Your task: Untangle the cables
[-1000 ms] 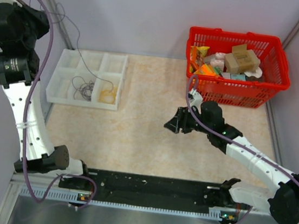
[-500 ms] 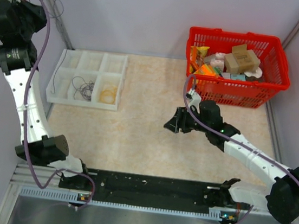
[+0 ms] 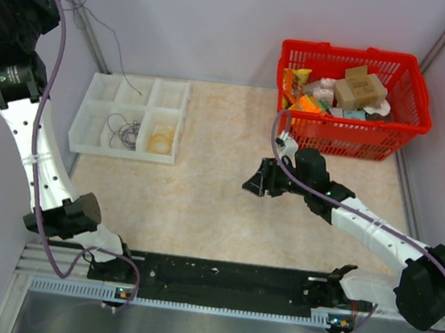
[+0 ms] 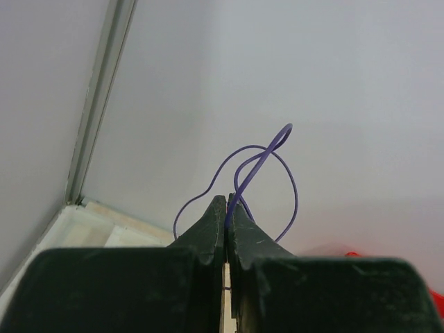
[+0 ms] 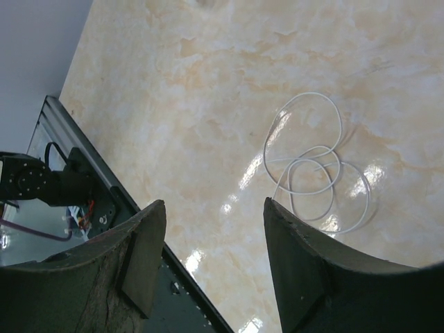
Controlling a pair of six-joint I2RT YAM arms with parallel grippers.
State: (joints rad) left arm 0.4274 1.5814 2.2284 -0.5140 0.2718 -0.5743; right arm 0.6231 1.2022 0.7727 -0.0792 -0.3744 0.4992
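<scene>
My left tool (image 4: 227,208) is raised high in the far left corner, well above the table (image 3: 202,196). Its two fingers are pressed together on a very thin purple cable (image 4: 277,141). Above the fingertips the cable curls into two loose loops against the grey wall. From overhead, the rest of it hangs in a slack line towards a white divided tray (image 3: 90,122) at the far left of the table.

Two more cables lie in the tray's near compartments. A dark tangle (image 3: 121,130) sits in one and a yellowish coil (image 3: 159,138) in the next, apart from each other.

My right tool (image 3: 254,185) hovers over the middle of the table with its fingers partly open and nothing between them. A white cable (image 5: 312,165) lies below it in a few overlapping loops, flat on the glossy surface.

I judge these cables to be almost weightless, limp and springy. The smooth coating may let one slide out of a light pinch. Pulling hard on a loop would likely tighten a snag rather than free it.

The best hold looks like a free end or an outer loop, not the crossings. For the white cable, that means the loose end on the left of the coil.
</scene>
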